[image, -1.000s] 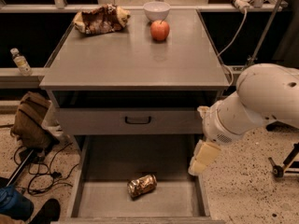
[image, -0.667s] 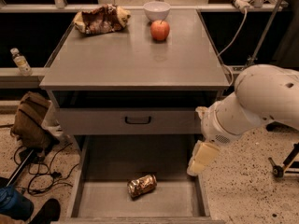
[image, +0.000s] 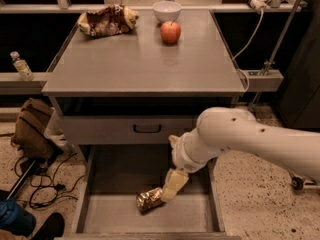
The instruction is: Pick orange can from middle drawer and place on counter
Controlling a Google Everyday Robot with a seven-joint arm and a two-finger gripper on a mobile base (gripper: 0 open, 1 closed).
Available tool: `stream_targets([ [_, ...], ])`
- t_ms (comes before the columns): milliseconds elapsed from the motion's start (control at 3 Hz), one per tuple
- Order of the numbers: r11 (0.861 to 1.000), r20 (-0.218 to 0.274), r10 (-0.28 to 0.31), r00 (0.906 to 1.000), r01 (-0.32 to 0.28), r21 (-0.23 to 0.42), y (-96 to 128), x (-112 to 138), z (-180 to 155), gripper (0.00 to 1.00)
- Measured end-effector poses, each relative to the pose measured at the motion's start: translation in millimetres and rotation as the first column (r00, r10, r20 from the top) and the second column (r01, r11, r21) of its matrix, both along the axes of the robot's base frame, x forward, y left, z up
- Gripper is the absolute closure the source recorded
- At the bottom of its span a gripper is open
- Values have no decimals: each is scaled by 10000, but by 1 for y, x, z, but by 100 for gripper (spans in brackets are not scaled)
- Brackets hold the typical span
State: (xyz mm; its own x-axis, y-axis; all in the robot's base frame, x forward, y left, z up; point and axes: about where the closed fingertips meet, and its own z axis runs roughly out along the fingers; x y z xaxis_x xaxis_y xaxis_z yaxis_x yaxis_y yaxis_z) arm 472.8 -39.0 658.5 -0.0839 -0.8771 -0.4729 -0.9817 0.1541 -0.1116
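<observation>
The orange can (image: pixel 146 201) lies on its side on the floor of the open middle drawer (image: pixel 112 176), near the front middle. My gripper (image: pixel 170 186), cream-coloured on a white arm, reaches down into the drawer from the right. Its tip is at the can's right end and appears to touch it. The counter (image: pixel 140 64) is the grey cabinet top above.
A red apple (image: pixel 170 32), a white bowl (image: pixel 167 10) and a brown snack bag (image: pixel 106 20) sit at the counter's back. A shut drawer front with a black handle (image: pixel 147 129) is above the open drawer. A brown bag (image: pixel 32 129) and cables lie on the floor at left.
My arm has swung left and down into the drawer. The gripper went from beside the drawer's right wall to the can's right end. The can has not moved.
</observation>
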Motion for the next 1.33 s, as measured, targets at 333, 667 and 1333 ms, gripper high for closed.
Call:
stream_targets([
  [333,9951,-848,315,9959,-233,965,48,5,-68,0],
  [667,9951,-848,315,9959,-233,965,48,5,-68,0],
  [1333,9871,-1122,452,9927,-271,1576,92,-2,-165,0],
])
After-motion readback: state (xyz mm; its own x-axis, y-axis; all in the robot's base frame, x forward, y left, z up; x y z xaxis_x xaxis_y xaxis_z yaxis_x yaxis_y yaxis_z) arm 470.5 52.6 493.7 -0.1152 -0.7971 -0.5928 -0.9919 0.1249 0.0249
